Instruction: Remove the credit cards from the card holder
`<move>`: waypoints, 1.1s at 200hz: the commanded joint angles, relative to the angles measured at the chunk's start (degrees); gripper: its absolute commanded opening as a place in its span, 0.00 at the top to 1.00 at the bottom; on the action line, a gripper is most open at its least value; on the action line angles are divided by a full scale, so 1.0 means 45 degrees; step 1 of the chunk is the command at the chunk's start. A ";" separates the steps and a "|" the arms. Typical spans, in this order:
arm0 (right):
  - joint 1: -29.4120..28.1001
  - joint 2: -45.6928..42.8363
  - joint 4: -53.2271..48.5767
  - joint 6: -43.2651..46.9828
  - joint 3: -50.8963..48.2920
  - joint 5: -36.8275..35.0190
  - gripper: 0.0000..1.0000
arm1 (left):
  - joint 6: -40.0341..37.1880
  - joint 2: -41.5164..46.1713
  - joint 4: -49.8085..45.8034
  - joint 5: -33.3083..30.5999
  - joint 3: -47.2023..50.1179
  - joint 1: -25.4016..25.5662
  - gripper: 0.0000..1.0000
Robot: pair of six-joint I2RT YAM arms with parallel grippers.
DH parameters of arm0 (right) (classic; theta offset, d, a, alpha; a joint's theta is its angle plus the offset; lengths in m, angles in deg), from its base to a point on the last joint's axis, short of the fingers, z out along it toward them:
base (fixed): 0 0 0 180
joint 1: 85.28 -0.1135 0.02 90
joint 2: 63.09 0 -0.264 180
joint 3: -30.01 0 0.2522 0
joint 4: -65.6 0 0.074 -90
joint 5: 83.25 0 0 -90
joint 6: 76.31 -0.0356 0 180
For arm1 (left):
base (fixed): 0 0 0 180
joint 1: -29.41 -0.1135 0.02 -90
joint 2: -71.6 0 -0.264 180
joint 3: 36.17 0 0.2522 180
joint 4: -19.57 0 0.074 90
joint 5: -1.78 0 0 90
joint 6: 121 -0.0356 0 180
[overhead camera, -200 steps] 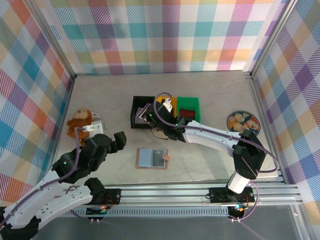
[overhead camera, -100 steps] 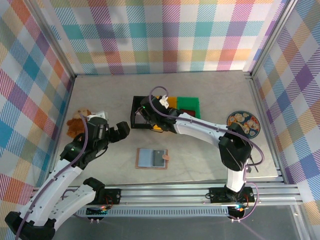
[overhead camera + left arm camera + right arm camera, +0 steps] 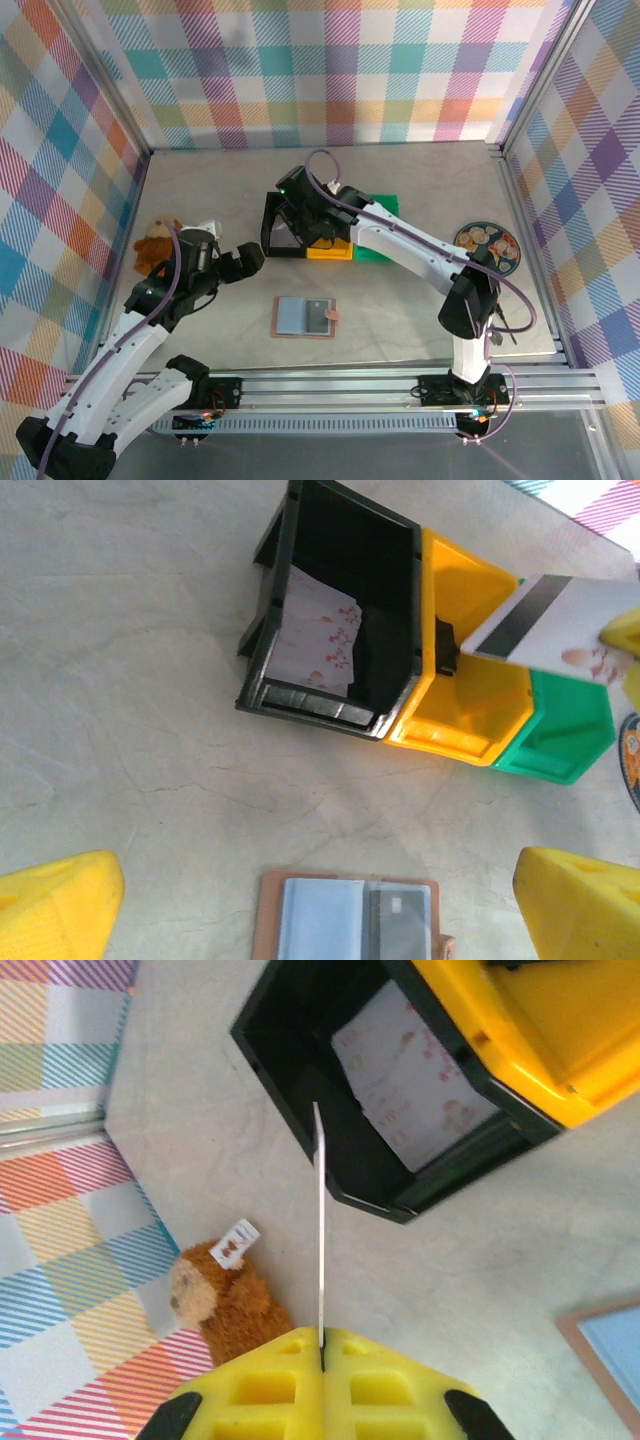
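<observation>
the left arm is reaching in toward the middle, its pincer (image 3: 247, 262) hanging wide open. the right arm is stretching far and left, its pincer (image 3: 322, 1340) clamping a card (image 3: 320, 1220) between its fingertips.

Black bin (image 3: 310, 702), yellow bin (image 3: 452, 742), green bin (image 3: 565, 738); card holder (image 3: 292, 316) perhaps pinkish-tan.

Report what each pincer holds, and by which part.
The right pincer pinches a white striped card by one long edge. The left pincer is open and holds nothing.
</observation>
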 commanded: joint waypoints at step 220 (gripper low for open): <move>0.0648 0.0736 -0.3263 0.3514 0.2003 0.6748 1.00 | -0.4208 0.0679 0.3499 0.1777 0.1851 0.2076 0.36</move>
